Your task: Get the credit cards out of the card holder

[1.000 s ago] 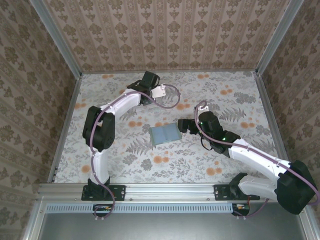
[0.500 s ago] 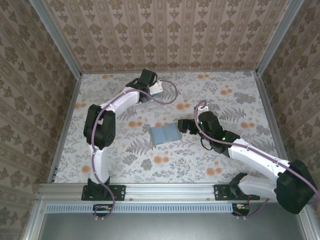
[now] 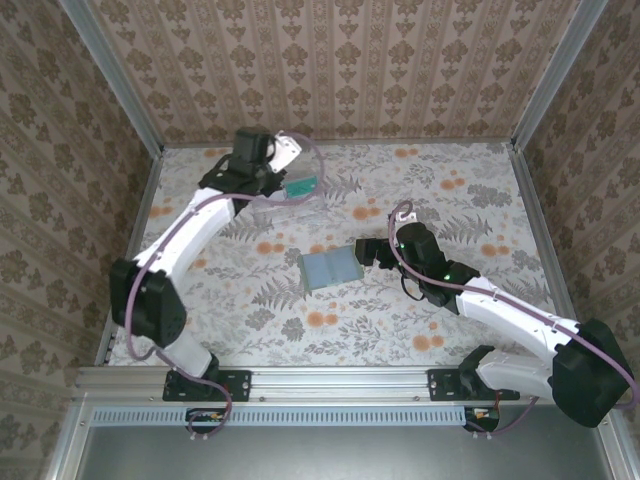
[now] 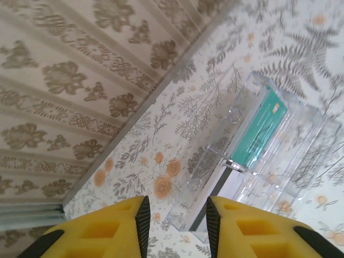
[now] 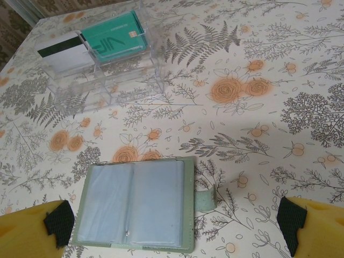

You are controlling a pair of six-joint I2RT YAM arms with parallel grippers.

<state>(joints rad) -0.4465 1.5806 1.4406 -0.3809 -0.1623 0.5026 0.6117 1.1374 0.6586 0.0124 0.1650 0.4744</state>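
Lying unpinned, the card holder (image 5: 134, 204) may skid if the right gripper (image 5: 174, 226), jaws wide open, nudges it, the left gripper (image 4: 174, 215) hanging high over the clear plastic box, jaws parted, empty.

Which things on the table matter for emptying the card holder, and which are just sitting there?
Part of the job:
- card holder, lying open
- green card
- white card with a dark stripe

Just there:
- clear plastic box, not named in the job, though both cards lie in it
- floral table cover
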